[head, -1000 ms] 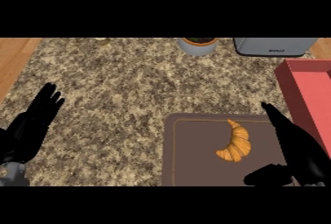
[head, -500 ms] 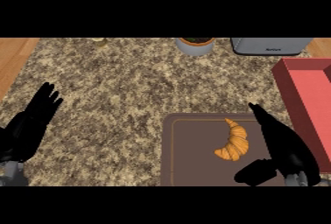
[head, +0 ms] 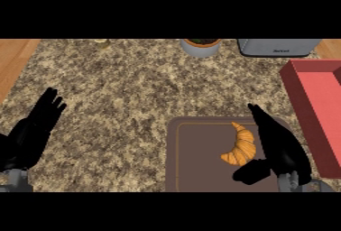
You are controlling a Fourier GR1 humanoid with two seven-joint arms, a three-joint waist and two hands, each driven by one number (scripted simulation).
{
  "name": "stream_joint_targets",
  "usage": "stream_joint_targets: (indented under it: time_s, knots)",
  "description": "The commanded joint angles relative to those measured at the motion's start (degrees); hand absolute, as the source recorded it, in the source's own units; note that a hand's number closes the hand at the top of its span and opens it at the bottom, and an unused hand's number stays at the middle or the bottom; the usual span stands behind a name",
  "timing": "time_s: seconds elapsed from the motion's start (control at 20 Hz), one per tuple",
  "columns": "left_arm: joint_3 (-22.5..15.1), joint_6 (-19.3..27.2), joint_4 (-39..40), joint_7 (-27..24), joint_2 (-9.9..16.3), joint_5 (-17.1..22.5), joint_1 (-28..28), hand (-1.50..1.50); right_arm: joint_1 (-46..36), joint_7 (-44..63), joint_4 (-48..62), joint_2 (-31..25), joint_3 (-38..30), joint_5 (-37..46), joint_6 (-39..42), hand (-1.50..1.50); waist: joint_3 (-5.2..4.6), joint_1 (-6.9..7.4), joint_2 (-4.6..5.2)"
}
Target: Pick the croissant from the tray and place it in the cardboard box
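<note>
A golden croissant point(head: 240, 144) lies on the right half of a brown tray point(head: 196, 158) at the lower middle of the counter. My right hand point(head: 278, 146) sits just right of the croissant, open, its fingers stretched up along the pastry's side and its thumb point(head: 251, 171) below the croissant's lower end. I cannot tell whether the hand touches the pastry. The red box point(head: 321, 108) stands at the right edge, open at the top. My left hand point(head: 32, 133) rests open at the left edge, fingers up.
A grey pot with soil point(head: 201, 46) and a grey appliance point(head: 278, 46) stand at the counter's far edge. A small pale object point(head: 102, 43) lies at the far left. Wooden floor point(head: 13, 58) shows left of the speckled counter point(head: 133, 94).
My right hand has slid left across the tray's right side until it is close beside the croissant. The croissant and my left hand have kept their places.
</note>
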Motion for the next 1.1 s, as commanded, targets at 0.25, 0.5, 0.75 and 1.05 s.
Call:
stream_joint_targets:
  time_s: [0.25,0.5,0.75,1.05]
  knots:
    - [2.08,-0.86,-1.18,2.69,-0.34,-0.68,-0.45,0.00,0.25,4.62,1.83,0.66,-1.34,1.33,6.78,-1.50,0.01,-0.14,-0.04]
    - [1.85,-2.52,-2.24,-1.37,-2.34,-2.62,3.81,0.00,-0.75,4.76,6.67,6.40,1.40,7.10,3.33,-1.50,0.00,0.13,-0.04]
    - [3.34,-2.58,-2.38,2.02,-2.11,-1.82,1.77,0.00,-1.56,6.24,7.18,6.41,-1.05,7.12,6.67,-1.50,0.00,0.03,-0.05]
    - [3.86,-2.08,-0.16,4.70,-2.83,-2.99,-3.67,0.00,-2.18,3.18,12.44,9.54,-0.41,9.85,6.63,-1.50,0.01,-0.17,0.03]
